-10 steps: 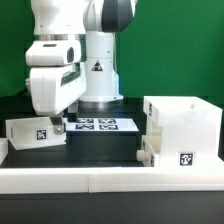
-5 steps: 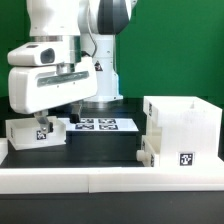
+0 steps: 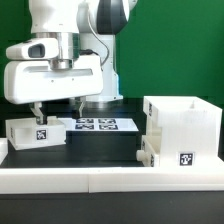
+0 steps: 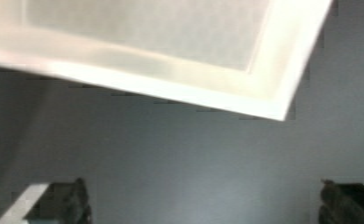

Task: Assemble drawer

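A small white open-top tray (image 3: 30,131) with a square tag lies on the black table at the exterior view's left. My gripper (image 3: 56,110) hangs just above its rear edge, open and empty, with one finger (image 3: 38,113) over the tray. In the wrist view the tray's rim and inside (image 4: 161,45) fill one side. My gripper (image 4: 205,205) shows spread dark fingertips (image 4: 54,202) with only bare table between them. The tall white box casing (image 3: 185,122) with a tag stands at the exterior view's right. A small drawer-like block with a round knob forms part of its lower side.
The marker board (image 3: 100,124) lies flat at the back middle, in front of the arm's base. A long low white border rail (image 3: 110,180) runs along the front of the table, and another low one stands at the left edge.
The hand has swung toward the exterior view's left and turned broadside. It now hangs at the same height over the left tray. The tray and the casing have not moved.
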You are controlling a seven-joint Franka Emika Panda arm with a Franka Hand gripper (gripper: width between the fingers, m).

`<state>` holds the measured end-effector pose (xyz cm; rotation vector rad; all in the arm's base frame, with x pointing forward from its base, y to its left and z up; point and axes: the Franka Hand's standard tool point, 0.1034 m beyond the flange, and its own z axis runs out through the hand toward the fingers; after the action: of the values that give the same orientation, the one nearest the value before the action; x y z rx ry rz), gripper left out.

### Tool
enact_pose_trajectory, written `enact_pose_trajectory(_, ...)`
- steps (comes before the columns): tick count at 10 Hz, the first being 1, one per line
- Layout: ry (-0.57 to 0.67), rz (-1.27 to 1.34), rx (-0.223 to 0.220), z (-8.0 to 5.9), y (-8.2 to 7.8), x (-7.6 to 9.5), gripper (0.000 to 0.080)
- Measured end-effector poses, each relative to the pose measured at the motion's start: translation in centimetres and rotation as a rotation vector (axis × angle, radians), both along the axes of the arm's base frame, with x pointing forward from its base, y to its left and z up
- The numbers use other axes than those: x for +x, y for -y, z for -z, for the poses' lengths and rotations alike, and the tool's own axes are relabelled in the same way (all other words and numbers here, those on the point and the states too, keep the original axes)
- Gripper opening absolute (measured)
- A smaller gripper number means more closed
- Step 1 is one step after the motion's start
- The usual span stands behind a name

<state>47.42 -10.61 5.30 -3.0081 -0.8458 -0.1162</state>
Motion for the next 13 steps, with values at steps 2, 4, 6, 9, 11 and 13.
enact_pose_trajectory(2, -0.001, 0.022, 0.003, 0.0, 0.0, 0.0, 0.0649)
enact_pose_trajectory(4, -0.002, 0.023, 0.001, 0.0, 0.2, -0.3, 0.0649)
enact_pose_trajectory(6, -0.006, 0.044, -0.007, -0.3, 1.0, -1.9, 0.0649)
enact_pose_trajectory(9, -0.01, 0.038, -0.014, 0.6, 1.5, -4.5, 0.0649)
enact_pose_trajectory(11, -0.005, 0.047, -0.016, 1.8, 1.8, -5.8, 0.0649)
enact_pose_trajectory(13, 0.008, 0.056, -0.022, 3.2, 1.8, -7.0, 0.0649)
